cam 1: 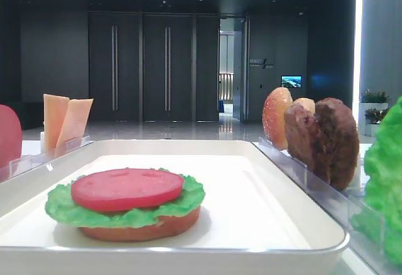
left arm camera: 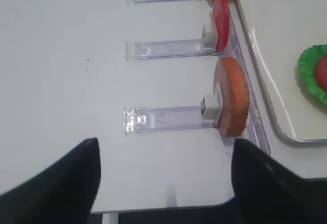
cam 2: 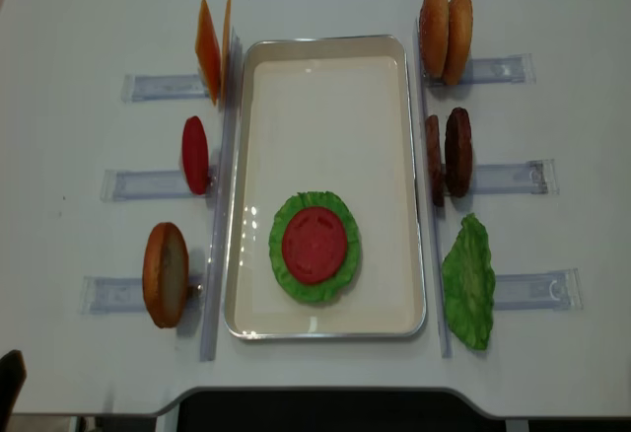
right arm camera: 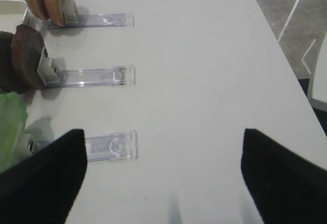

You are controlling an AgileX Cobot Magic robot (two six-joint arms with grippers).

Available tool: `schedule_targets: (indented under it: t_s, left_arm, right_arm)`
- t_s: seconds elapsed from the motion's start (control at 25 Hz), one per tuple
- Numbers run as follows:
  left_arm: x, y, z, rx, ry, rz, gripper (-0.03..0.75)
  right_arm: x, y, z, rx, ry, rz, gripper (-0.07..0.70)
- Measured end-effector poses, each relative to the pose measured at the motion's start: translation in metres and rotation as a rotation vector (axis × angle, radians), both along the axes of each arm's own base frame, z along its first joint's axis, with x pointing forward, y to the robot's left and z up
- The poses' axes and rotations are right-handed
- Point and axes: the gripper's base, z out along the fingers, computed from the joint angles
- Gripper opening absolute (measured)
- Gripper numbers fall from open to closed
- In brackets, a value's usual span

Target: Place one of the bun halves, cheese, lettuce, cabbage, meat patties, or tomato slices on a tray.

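Observation:
On the white tray [cam 2: 325,77] lies a stack: a flat bun half [cam 1: 141,230], lettuce [cam 2: 315,290] and a tomato slice [cam 2: 315,245] on top. Left of the tray stand cheese [cam 2: 209,49], a tomato slice [cam 2: 195,154] and a bun half [cam 2: 165,274]. On its right are bun halves [cam 2: 445,36], meat patties [cam 2: 449,154] and lettuce [cam 2: 468,282]. My left gripper [left arm camera: 166,147] hangs open over bare table before the bun half [left arm camera: 232,96]. The right gripper [right arm camera: 163,134] is open and empty, near the lettuce.
Clear plastic holders [cam 2: 148,87] run out from both long sides of the tray, with one empty end [right arm camera: 112,146] close to my right gripper's left finger. The table's front edge [left arm camera: 168,208] lies just under the left gripper.

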Motion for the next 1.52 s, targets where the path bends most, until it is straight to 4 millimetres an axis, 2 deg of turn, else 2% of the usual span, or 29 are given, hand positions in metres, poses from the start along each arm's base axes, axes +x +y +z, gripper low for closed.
schedule_targets:
  t_s: [0.32, 0.8, 1.0, 1.52]
  left_arm:
    - [0.0046, -0.0018, -0.0084, -0.008, -0.048, -0.017, 0.608]
    - [0.0054, -0.0029, -0.0075, -0.014, -0.062, -0.028, 0.610]
    - [0.0054, -0.0033, -0.0075, -0.019, -0.062, -0.030, 0.683]
    - [0.0054, -0.0037, -0.0075, -0.022, -0.062, -0.033, 0.692]
  right_arm:
    - [0.0000, 0.0000, 0.0000, 0.000, 0.000, 0.000, 0.584]
    - [0.0000, 0.0000, 0.0000, 0.000, 0.000, 0.000, 0.584]
    - [0.0000, 0.0000, 0.0000, 0.000, 0.000, 0.000, 0.584]
    - [0.0000, 0.0000, 0.0000, 0.000, 0.000, 0.000, 0.584]
